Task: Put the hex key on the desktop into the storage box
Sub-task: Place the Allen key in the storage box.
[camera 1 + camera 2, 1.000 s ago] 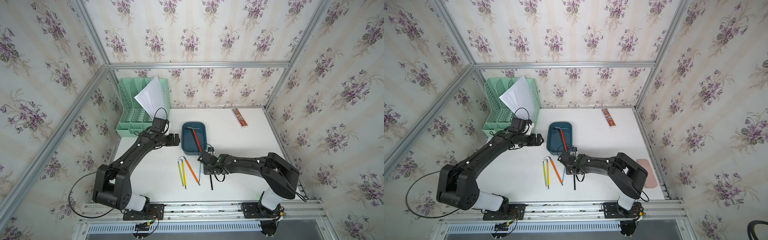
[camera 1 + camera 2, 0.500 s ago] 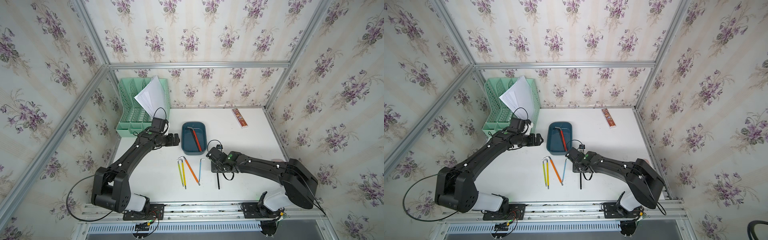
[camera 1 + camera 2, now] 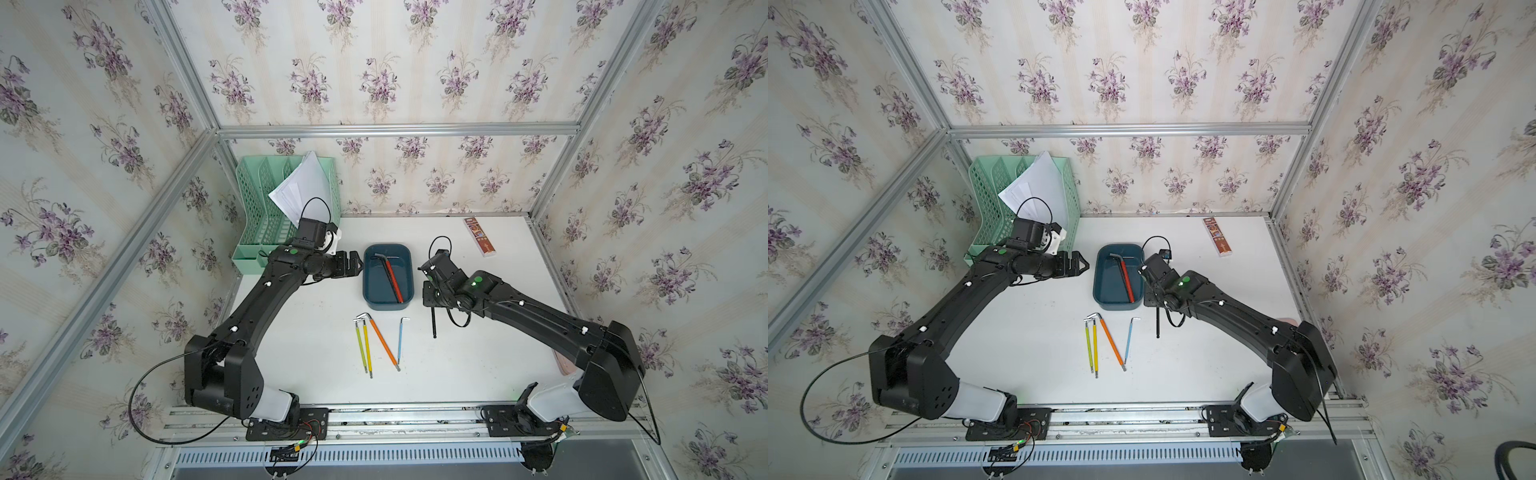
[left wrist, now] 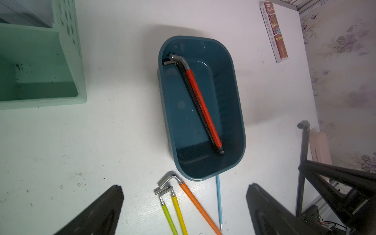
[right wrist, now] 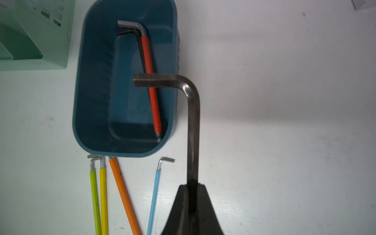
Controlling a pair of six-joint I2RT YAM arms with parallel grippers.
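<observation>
Right wrist view: the right fingers (image 5: 181,205) are pressed together on the long shaft of the black hex key (image 5: 193,132), pinching it partway along. From the fingers the shaft runs to a bend. The short arm points toward the storage box (image 5: 81,91) and shows in front of the box rim and of the red-sleeved hex key (image 5: 147,55) inside.

In both top views the held key (image 3: 434,324) sits outside the box, just beside the box wall on the right arm's side. Its free tail projects past the fingers toward the robot bases. Whether the tail touches the worktop (image 3: 299,353) cannot be told.

Left wrist view: the left fingers (image 4: 97,211) are spread wide and hold nothing. In a top view they sit just beside the box wall (image 3: 386,306) on the left arm's side; they do not touch it.

Box contents: the red-sleeved key lies diagonally on the floor, with a dark hex key (image 4: 173,62) directly alongside it.

Four more keys lie flat on the worktop near the box end closest to the robot bases, bent ends toward the box:
- green key (image 3: 360,347)
- yellow key (image 3: 367,349)
- orange key (image 3: 384,343)
- blue key (image 3: 400,340)

A mint-green file rack (image 3: 257,208) holding white sheets (image 3: 303,187) stands at the far left corner.
</observation>
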